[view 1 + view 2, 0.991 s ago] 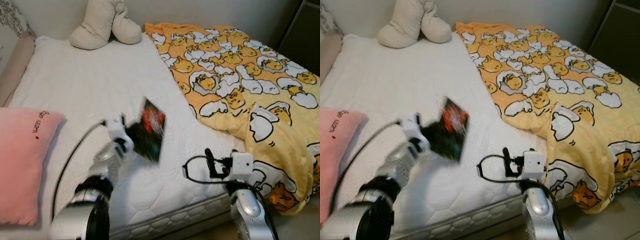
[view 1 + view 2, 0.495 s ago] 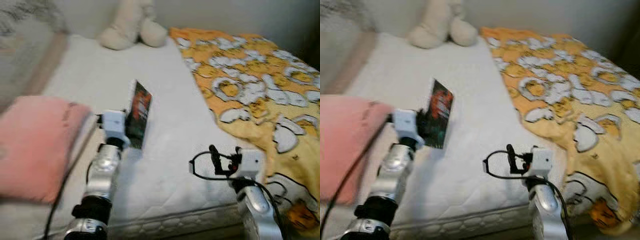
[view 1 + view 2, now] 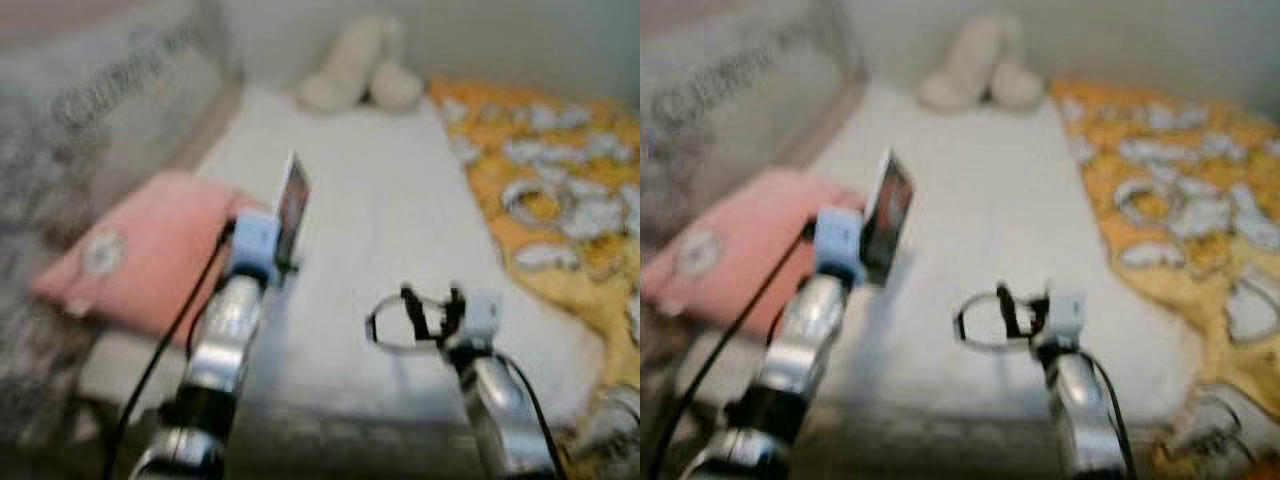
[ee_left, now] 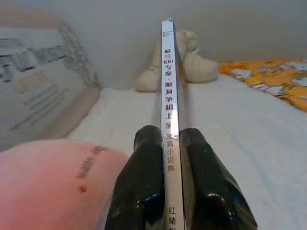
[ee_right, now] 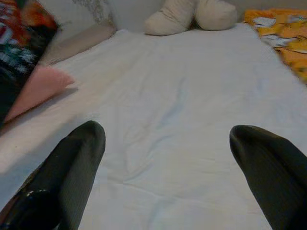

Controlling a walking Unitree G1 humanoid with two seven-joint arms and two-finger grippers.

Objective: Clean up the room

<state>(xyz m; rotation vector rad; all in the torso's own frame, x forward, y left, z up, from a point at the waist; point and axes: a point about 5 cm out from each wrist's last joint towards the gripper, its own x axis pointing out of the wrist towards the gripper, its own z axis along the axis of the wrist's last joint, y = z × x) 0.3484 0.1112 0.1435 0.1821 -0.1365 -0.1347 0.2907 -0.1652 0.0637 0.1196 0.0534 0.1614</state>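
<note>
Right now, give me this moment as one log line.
left gripper: shut on book | right gripper: open over mattress | head views blurred

The book [image 4: 169, 96] has a glossy paper spine that catches the light, and the black fingers [image 4: 144, 191] clamping it look like smooth, shiny plastic. The mattress [image 5: 182, 110] is matt white quilted cloth, lightly creased, and the pink pillow [image 4: 53, 187] is soft matt fabric. Both arms [image 3: 225, 330] are brushed silver metal.
</note>
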